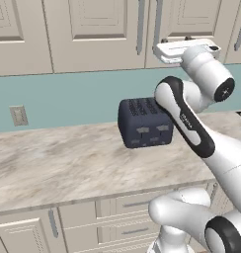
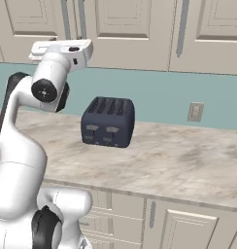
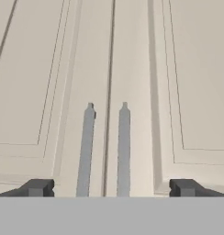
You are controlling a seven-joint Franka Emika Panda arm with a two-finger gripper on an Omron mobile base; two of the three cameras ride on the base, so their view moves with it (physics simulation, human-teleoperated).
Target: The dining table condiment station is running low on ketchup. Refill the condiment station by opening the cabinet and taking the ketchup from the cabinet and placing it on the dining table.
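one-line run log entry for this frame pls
phase: approach cabinet | doors: shut | gripper: open, empty, facing the two bar handles | ketchup: unseen | toaster: on counter

Toaster on the wall counter

A dark blue toaster [image 1: 143,122] with four top slots stands upright on the beige marble-look counter [image 1: 58,168], near the teal backsplash [image 1: 68,96]. A beige wall outlet [image 1: 19,115] sits in the backsplash, well apart from the toaster. Cream drawer fronts [image 1: 122,217] with grey handles run below the counter edge.
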